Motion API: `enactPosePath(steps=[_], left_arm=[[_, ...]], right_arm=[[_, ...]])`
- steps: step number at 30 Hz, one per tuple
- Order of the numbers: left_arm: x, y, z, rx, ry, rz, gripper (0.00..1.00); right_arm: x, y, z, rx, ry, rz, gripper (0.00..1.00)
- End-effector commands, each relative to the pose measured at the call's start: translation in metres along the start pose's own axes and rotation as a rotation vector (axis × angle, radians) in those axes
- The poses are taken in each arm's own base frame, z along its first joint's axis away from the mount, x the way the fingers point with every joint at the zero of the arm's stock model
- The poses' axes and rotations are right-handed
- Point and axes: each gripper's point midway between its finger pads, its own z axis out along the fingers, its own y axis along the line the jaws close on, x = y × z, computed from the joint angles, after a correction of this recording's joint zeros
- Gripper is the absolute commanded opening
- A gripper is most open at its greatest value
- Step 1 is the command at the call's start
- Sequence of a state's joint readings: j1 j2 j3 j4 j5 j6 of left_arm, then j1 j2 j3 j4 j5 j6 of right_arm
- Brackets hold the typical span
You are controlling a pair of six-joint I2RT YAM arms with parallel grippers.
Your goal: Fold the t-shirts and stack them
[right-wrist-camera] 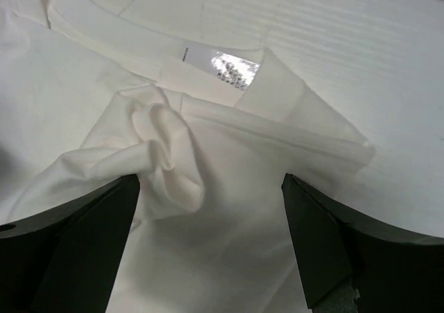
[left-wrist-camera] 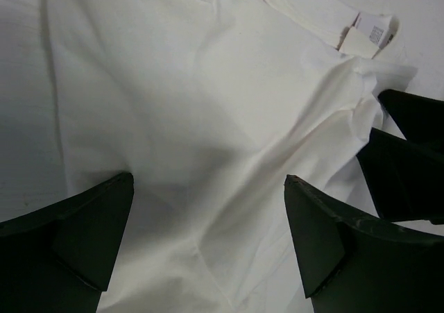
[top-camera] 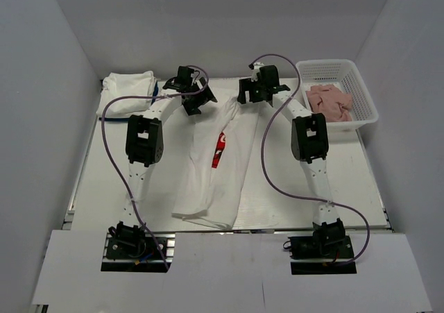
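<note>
Both claws stand released: the left claw (left-wrist-camera: 208,181) and the right claw (right-wrist-camera: 210,181) hang spread over the collar end of the printed t-shirt (top-camera: 208,181), which lies directly beneath them on the desk (top-camera: 354,181) as a long, soft, wrinkled cotton strip. Judge the step as the crosswise fold: you must pinch both collar corners next. Left of the left claw, a folded white bundle (top-camera: 128,84) waits.

Two white t-shirts: one spread t-shirt (top-camera: 215,167) at the centre, one folded bundle (top-camera: 128,89) at ten o'clock. One white basket (top-camera: 326,64) at two o'clock, holding one pink cloth heap (top-camera: 330,102). Two arms: left arm (top-camera: 144,141), right arm (top-camera: 310,138).
</note>
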State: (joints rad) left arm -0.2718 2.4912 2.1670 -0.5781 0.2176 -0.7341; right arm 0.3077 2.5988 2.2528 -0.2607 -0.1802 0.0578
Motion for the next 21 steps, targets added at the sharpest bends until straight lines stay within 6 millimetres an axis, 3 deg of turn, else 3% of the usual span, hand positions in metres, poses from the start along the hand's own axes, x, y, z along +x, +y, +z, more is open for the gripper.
enactPosePath(steps=[1,2,3,4,6,8,9,11,16,18,19,20,21], left_arm=[[-0.029,0.025,-0.006,-0.117,-0.087,-0.043,1.00],[-0.037,0.022,-0.006,-0.122,-0.118,-0.055,1.00],[-0.043,0.032,-0.002,-0.141,-0.135,-0.074,1.00],[-0.054,0.027,-0.001,-0.119,-0.182,-0.067,1.00],[-0.075,0.033,0.006,-0.119,-0.263,-0.071,1.00],[-0.099,0.026,0.009,-0.074,-0.340,-0.056,1.00],[-0.101,0.026,0.013,-0.070,-0.344,-0.056,1.00],[-0.111,0.030,0.022,-0.046,-0.369,-0.059,1.00],[-0.135,0.023,0.021,0.007,-0.456,-0.032,1.00],[-0.150,0.018,0.013,0.026,-0.499,0.005,1.00],[-0.153,0.013,0.010,0.044,-0.507,0.025,1.00],[-0.163,0.002,-0.002,0.066,-0.539,0.047,1.00],[-0.169,-0.005,-0.010,0.072,-0.555,0.070,1.00]], right_arm=[[-0.030,-0.028,0.002,-0.038,-0.164,0.012,0.90],[-0.046,-0.027,-0.001,-0.047,-0.197,0.003,0.90],[-0.054,-0.029,-0.002,-0.054,-0.214,-0.020,0.90],[-0.067,-0.032,-0.005,-0.071,-0.250,-0.040,0.90],[-0.074,-0.026,-0.012,-0.122,-0.272,-0.066,0.90],[-0.084,-0.025,-0.020,-0.133,-0.301,-0.093,0.90],[-0.087,-0.014,-0.026,-0.179,-0.302,-0.118,0.90],[-0.075,-0.010,-0.028,-0.191,-0.258,-0.139,0.90],[-0.092,0.015,-0.073,-0.244,-0.235,-0.193,0.90],[-0.097,0.029,-0.101,-0.253,-0.214,-0.175,0.90],[-0.109,0.036,-0.119,-0.248,-0.231,-0.185,0.90],[-0.091,0.042,-0.129,-0.243,-0.163,-0.149,0.90],[-0.097,0.054,-0.146,-0.237,-0.164,-0.123,0.90]])
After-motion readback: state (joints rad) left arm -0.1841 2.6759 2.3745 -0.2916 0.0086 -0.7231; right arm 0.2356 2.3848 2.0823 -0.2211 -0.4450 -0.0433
